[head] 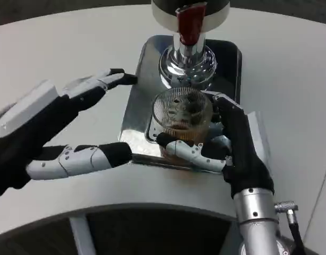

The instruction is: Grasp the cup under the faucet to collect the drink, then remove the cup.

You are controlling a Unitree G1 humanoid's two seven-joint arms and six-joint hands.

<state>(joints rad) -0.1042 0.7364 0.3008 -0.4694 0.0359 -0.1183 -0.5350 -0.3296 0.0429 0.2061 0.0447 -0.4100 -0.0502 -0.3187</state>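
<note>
while it is held above the metal drip tray [139, 79] directly below the faucet [187, 53], the cup [181, 114] is gripped by the right hand [226, 149]. the cup is a clear ribbed glass, seen from above, upright, with a shallow layer of brown drink at its bottom. relative to the cup, the right hand is placed on the right and near side: one white and black finger [189, 151] is wrapped around the near wall of the glass, and the dark fingers are laid against its right wall, so the glass is enclosed between them. behind the cup the chrome base of the faucet is seen rising from the tray, with a red handle [191, 21] above it on a dark dispenser body [165, 10]. below the right hand its silver forearm [256, 223] is seen at the bottom edge. to the left of the cup, apart from it, the left hand [57, 127] is held with nothing in it and its fingers spread wide: the upper fingers [107, 79] are stretched toward the tray's left edge, level with the faucet base, and a lower finger is stretched toward the tray's near left corner, its dark tip just beside that corner. whether those tips touch the tray cannot be told. the tray is borne by the white table [290, 69].
</note>
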